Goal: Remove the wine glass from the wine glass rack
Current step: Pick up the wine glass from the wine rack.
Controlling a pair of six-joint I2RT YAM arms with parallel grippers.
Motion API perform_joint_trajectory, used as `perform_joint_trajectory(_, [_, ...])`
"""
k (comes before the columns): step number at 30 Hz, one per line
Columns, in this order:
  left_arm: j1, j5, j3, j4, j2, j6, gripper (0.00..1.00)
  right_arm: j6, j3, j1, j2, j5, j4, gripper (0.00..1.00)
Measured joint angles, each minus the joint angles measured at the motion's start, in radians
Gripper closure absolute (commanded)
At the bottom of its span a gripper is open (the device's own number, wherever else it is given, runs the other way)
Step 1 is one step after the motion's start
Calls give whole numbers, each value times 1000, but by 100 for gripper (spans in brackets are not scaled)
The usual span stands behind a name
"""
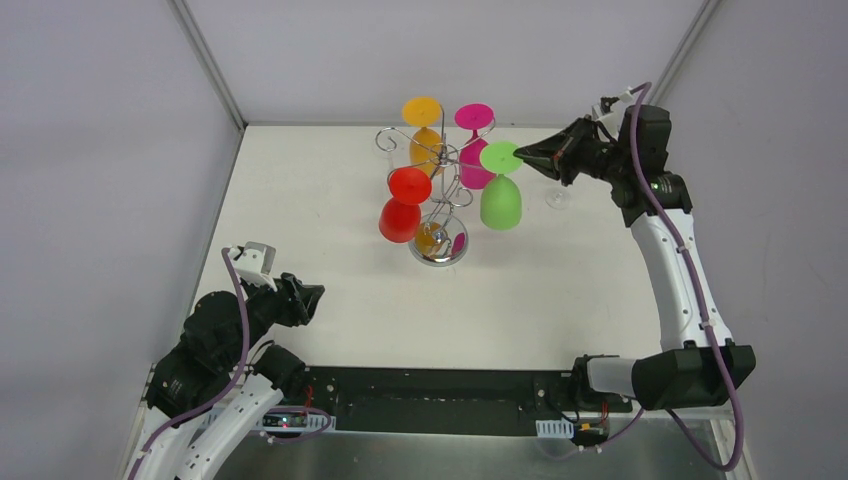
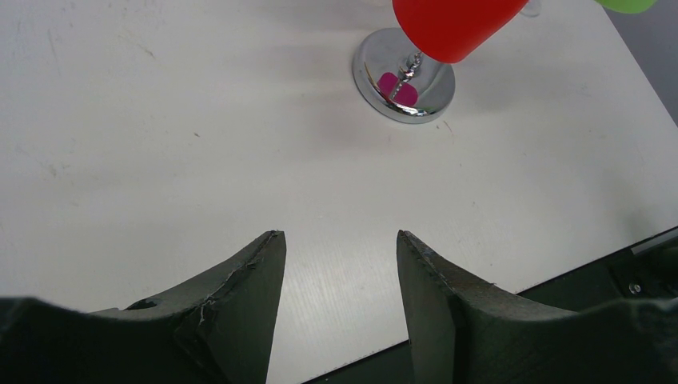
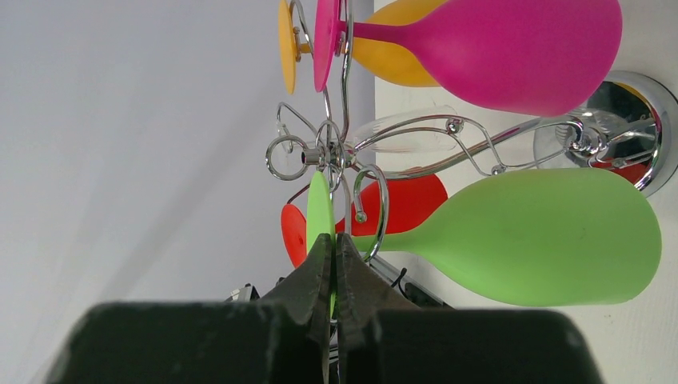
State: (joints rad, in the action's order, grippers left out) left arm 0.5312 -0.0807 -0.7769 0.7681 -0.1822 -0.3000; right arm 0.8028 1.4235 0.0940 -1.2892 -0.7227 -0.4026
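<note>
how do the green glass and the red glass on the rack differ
The green glass hangs on the right of the rack in the top view; the red glass hangs on its left, nearer the robot. The right gripper's jaws are shut on the green glass's foot; nothing touches the red glass. Both hang bowl down from its wire arms.

Here's a robot lab cell: a white surface point(image 1: 560, 290) boxed in by plain pale walls point(image 1: 100, 150) and metal posts point(image 1: 205, 60). The cabled left arm point(image 1: 215, 340) and right arm point(image 1: 675, 265) are bolted at its near edge.
</note>
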Motion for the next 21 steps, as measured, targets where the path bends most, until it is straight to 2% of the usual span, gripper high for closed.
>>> perform_joint_trajectory(21, [0,-2,0,0,9,0,45,39,26,83,-47,45,15,100])
